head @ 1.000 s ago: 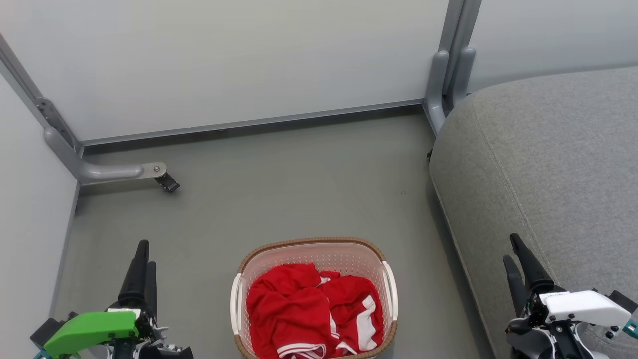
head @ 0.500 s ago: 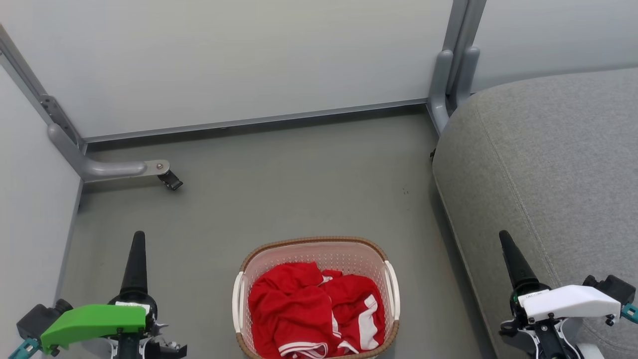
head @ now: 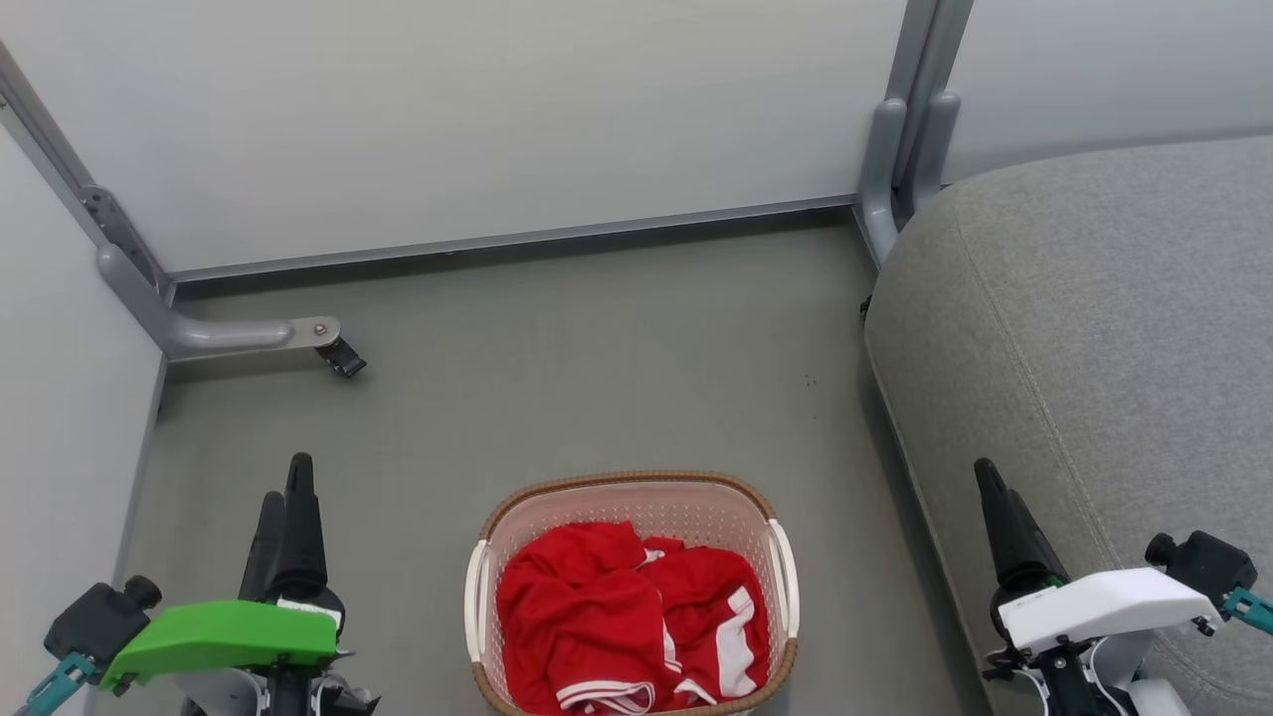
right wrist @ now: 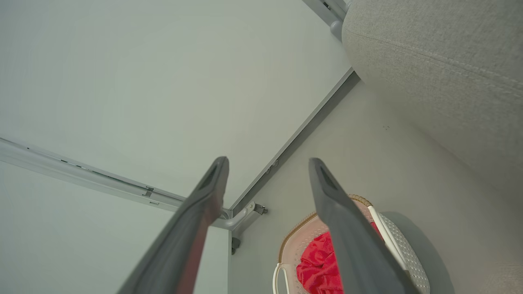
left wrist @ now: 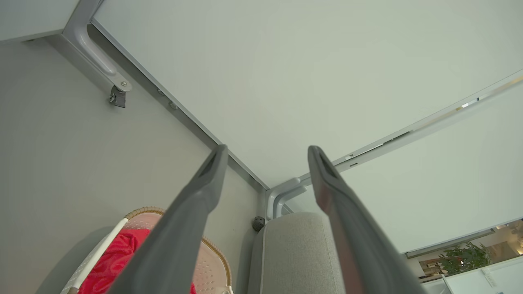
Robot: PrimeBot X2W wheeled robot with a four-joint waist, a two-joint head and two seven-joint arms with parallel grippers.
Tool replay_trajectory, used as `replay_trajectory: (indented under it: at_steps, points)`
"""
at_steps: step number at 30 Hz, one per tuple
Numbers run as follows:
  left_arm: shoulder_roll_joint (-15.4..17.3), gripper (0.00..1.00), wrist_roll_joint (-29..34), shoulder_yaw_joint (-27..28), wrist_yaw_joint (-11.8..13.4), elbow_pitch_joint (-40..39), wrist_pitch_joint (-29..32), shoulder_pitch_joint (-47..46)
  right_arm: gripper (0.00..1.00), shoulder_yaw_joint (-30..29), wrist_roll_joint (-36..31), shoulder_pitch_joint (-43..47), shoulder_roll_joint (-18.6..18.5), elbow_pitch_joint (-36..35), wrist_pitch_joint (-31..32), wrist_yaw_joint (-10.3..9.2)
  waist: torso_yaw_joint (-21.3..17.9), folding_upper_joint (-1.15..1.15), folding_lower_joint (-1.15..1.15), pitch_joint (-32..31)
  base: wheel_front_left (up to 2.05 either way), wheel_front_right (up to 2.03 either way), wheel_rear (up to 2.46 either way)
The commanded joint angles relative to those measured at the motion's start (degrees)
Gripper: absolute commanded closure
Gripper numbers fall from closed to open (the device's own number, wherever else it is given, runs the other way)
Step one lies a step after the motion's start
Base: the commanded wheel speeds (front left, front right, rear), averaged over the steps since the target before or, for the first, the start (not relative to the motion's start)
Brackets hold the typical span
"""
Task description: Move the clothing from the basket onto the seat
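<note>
The clothing (head: pixel 617 626) is a crumpled bright red heap with white stripes, lying inside the cream perforated basket (head: pixel 627 481) on the floor at bottom centre. The grey seat (head: pixel 1094 348) fills the right side. My left gripper (head: pixel 286 479) hovers left of the basket, open and empty. My right gripper (head: pixel 993 482) hangs open over the seat's front edge, right of the basket. In the left wrist view the open left gripper (left wrist: pixel 266 148) frames the basket (left wrist: pixel 141 211), clothing (left wrist: pixel 110 261) and seat (left wrist: pixel 294 253). The right wrist view shows the open right gripper (right wrist: pixel 267 160) with the basket (right wrist: pixel 302 232), clothing (right wrist: pixel 318 265) and seat (right wrist: pixel 441 61).
Pale partition walls (head: pixel 448 119) close the back and left. A grey metal foot with a black caster (head: pixel 338 358) juts from the left corner. A grey post (head: pixel 895 169) stands by the seat's far corner. Grey floor (head: pixel 597 378) lies beyond the basket.
Both wrists have rolled. The right gripper has drifted left toward the basket, and the left gripper slightly right. The clothing and basket have not moved.
</note>
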Motion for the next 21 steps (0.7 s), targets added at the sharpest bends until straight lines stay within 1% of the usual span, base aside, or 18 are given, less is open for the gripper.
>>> replay_trajectory:
  at_steps: [1,5,12,16,21]
  points:
    - [0.37,0.00,1.77,-0.25,0.65,-0.89,-0.57,0.06,0.00,0.48,-2.04,-0.18,-0.40,-0.90,-0.70,0.01,0.04,0.00,0.00,-0.01,0.00,0.00,0.00]
    - [0.39,0.00,4.79,-0.70,1.69,-1.21,-1.34,0.16,0.00,1.17,-4.93,0.08,-0.44,-1.15,-1.48,0.01,0.11,0.00,0.00,-0.01,0.00,0.00,0.00]
    - [0.42,0.00,11.06,-1.78,2.35,-1.96,-2.65,0.88,0.00,2.23,-9.40,0.43,-0.48,-2.05,-2.78,0.02,0.21,0.00,0.00,-0.05,0.00,0.00,0.00]
    - [0.45,0.00,14.62,-2.79,1.81,-2.05,-3.39,1.10,0.00,2.69,-11.94,0.61,-0.51,-2.56,-3.52,0.02,0.28,0.00,0.00,-0.08,0.00,0.00,0.00]
    - [0.47,0.00,17.18,-3.21,1.98,-2.95,-4.18,1.40,0.00,3.69,-15.19,0.73,-0.53,-2.89,-4.35,0.02,0.37,0.00,0.00,-0.07,0.00,0.00,0.00]
